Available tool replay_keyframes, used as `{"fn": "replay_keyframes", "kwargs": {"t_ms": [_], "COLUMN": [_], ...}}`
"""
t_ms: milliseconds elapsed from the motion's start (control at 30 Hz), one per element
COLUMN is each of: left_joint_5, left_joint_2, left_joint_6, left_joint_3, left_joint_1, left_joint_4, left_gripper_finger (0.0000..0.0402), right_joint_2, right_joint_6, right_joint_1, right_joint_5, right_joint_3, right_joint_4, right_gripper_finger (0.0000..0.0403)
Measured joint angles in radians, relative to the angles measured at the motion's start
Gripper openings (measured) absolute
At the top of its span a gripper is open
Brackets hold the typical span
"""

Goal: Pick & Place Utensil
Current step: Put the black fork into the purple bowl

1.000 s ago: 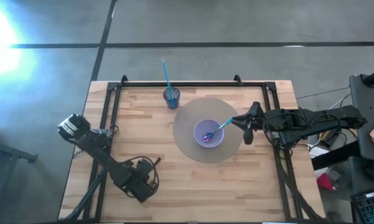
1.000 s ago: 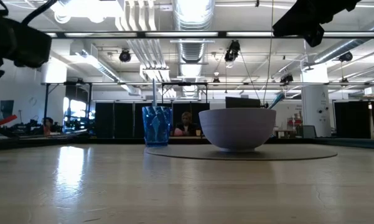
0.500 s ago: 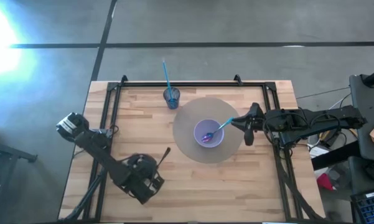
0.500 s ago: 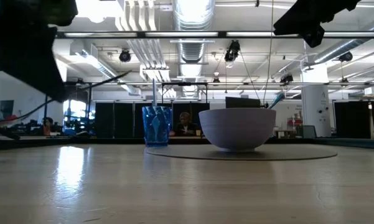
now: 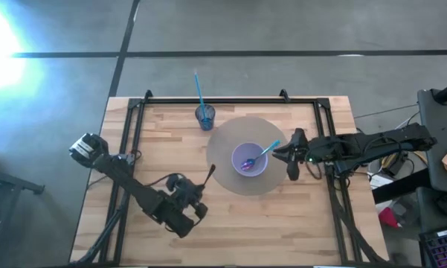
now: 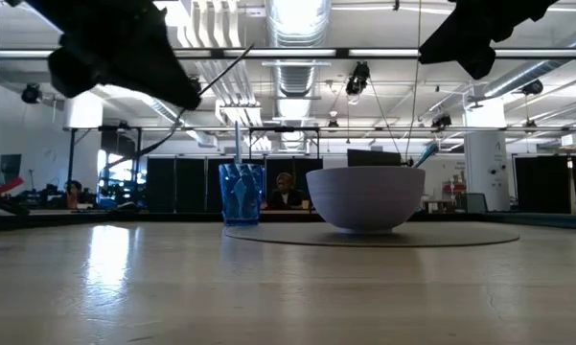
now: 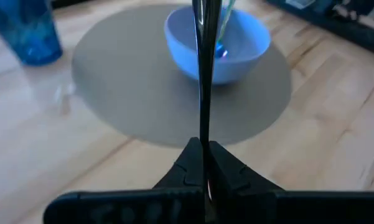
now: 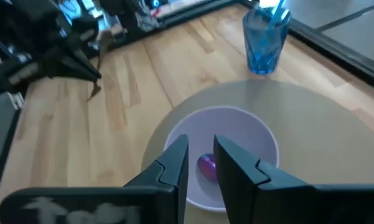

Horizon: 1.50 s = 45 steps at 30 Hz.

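I see the left gripper [image 5: 201, 195], lower centre-left, clamped on a dark utensil [image 7: 203, 74]; right gripper [image 8: 201, 163] narrowly parted above the bowl [image 5: 249, 159], centre frame.

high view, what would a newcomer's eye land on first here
The pale lilac bowl on the round grey mat at mid-table, a light blue spoon resting in it. Next, the left claw near the mat's edge, shut on a thin dark utensil, and the right claw hovering beside the bowl. A blue cup stands behind.

Overhead, table-level and wrist cameras share the bowl [image 5: 248, 159].
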Motion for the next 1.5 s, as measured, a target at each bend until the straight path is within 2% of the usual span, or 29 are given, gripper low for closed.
{"fn": "replay_keyframes", "kwargs": {"t_ms": [233, 467, 833, 1167, 1500], "left_joint_5": [-0.026, -0.061, -0.155, -0.207, -0.249], "left_joint_2": [0.0, 0.0, -0.001, -0.001, 0.0], "left_joint_6": [0.215, 0.348, 0.45, 0.574, 0.584], "left_joint_3": [0.0, 0.0, 0.0, 0.0, -0.002], "left_joint_1": [0.058, 0.107, 0.131, 0.131, 0.131], "left_joint_4": [0.156, 0.234, 0.29, 0.388, 0.386], "left_gripper_finger": [0.0001, 0.0001, 0.0002, 0.0002, 0.0002], "right_joint_2": [0.106, 0.203, 0.299, 0.432, 0.532], "right_joint_6": [-0.006, -0.035, -0.126, -0.241, -0.296], "right_joint_1": [0.002, 0.002, 0.019, 0.023, 0.023], "right_joint_5": [0.0, -0.004, -0.056, -0.094, -0.096], "right_joint_3": [-0.001, -0.001, -0.001, 0.0, 0.0], "right_joint_4": [0.057, 0.158, 0.379, 0.669, 0.886], "right_gripper_finger": [0.0064, 0.0068, 0.0083, 0.0099, 0.0155]}}
